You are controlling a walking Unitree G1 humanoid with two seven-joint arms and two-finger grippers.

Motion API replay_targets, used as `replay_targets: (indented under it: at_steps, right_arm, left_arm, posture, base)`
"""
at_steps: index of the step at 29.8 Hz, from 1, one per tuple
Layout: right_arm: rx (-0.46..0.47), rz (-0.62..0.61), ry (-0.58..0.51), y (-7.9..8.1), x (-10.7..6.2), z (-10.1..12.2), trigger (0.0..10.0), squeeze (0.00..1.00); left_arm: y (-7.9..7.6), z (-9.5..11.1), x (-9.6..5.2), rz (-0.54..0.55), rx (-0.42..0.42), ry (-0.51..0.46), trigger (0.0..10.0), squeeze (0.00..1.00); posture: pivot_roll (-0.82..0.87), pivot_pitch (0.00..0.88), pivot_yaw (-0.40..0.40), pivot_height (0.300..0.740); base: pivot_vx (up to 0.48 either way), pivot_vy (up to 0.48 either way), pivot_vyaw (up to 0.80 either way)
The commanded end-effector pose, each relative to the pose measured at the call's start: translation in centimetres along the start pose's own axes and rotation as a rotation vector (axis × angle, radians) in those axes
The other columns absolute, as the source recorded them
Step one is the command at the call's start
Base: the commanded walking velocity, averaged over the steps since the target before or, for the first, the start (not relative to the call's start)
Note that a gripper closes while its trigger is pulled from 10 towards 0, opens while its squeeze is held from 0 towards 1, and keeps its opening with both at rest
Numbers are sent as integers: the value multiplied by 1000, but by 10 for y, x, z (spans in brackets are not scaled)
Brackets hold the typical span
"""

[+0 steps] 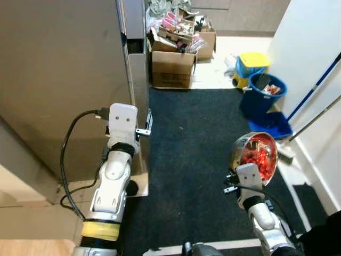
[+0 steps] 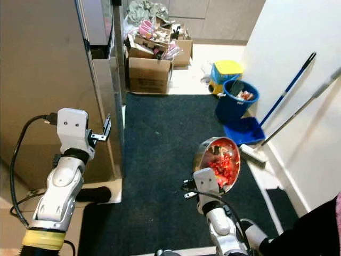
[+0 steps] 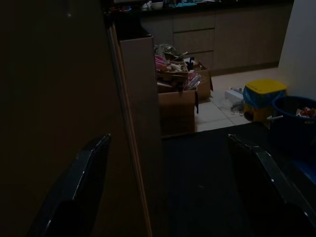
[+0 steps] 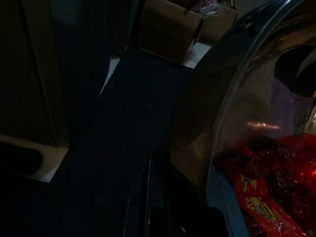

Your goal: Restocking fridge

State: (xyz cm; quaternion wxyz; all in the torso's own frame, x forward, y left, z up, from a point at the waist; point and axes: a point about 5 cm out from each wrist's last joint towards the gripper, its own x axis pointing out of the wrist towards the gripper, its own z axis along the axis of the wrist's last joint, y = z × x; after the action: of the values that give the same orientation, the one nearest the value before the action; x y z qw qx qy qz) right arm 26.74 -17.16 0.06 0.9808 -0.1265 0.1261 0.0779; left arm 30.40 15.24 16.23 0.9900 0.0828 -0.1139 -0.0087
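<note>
The fridge (image 1: pixel 64 80) is a tall brown-grey cabinet on my left, its steel front edge (image 1: pixel 139 80) facing the dark carpet. My left gripper (image 1: pixel 145 127) is raised right beside that edge at about mid height. In the left wrist view its two black fingers (image 3: pixel 74 197) stand wide apart and open, nothing between them. My right gripper (image 1: pixel 242 164) is shut on the rim of a shiny metal bowl (image 1: pixel 256 152) holding red snack packets (image 4: pixel 266 197), carried low over the carpet on my right.
Open cardboard boxes (image 1: pixel 173 64) full of clutter stand just past the fridge. A blue bucket (image 1: pixel 264 93), a yellow-lidded tub (image 1: pixel 251 63) and a blue dustpan (image 1: pixel 273 127) sit by the white wall, with broom handles (image 2: pixel 290 88) leaning there. Dark carpet (image 1: pixel 186 160) lies between.
</note>
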Motion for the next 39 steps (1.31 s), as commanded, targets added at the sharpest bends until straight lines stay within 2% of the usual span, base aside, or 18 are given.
replay_targets:
  at_steps: [1, 13, 22, 30, 31, 39]
  right_arm:
    - [2, -23, -15, -8, -2, 1, 10000, 0]
    - [-5, -34, -16, -13, -2, 2, 10000, 0]
    - [-8, -40, -5, -15, -4, 0, 10000, 0]
    - [-7, -42, 0, -14, -4, -1, 10000, 0]
    - [-7, -43, 2, -14, -4, -2, 10000, 0]
    - [-6, -44, 8, -14, -5, -3, 10000, 0]
  left_arm:
    - [-8, -1, -2, -13, -7, 2, 10000, 0]
    - [-11, -2, -3, -7, -22, 13, 10000, 0]
    - [-15, -6, -9, -45, -23, 24, 10000, 0]
    - [-16, -9, -14, -37, -13, 44, 10000, 0]
    - [-16, -9, -15, -40, -21, 38, 10000, 1000]
    - [-15, -12, -17, -40, -19, 48, 10000, 1000]
  posture:
    - [-62, 137, -103, 740]
    - [-74, 156, -114, 740]
    - [-75, 162, -114, 740]
    - [-77, 166, -112, 740]
    - [-77, 167, -113, 740]
    - [-77, 168, -112, 740]
  base:
    - [480, 0, 0]
    - [451, 0, 0]
    - [0, 0, 0]
    - [0, 0, 0]
    - [0, 0, 0]
    - [0, 0, 0]
